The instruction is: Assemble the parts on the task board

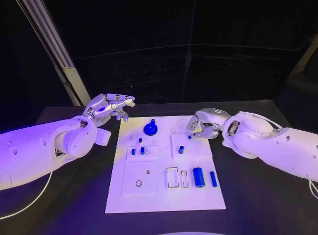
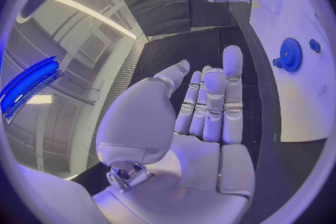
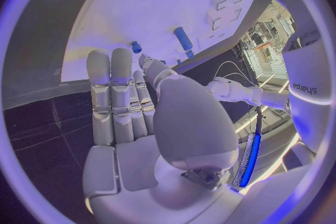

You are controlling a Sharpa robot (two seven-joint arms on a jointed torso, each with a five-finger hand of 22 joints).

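While both arms flank the white rectangular task board (image 1: 123,196) on the black surface, the right robot hand (image 1: 203,123), fingers loosely spread and holding nothing, hangs just beyond the short blue peg (image 1: 181,150), nearer than the empty, spread left robot hand (image 1: 109,106)

1. You are looking at a robotics lab or test cell — a black table (image 1: 264,196) draped in dark cloth, black curtains behind it.
2. A white task board (image 1: 166,200) with machined slots lies on the table.
3. The left wrist view shows bare ceiling strip lights (image 2: 91,14) and a vent — an equipment room.
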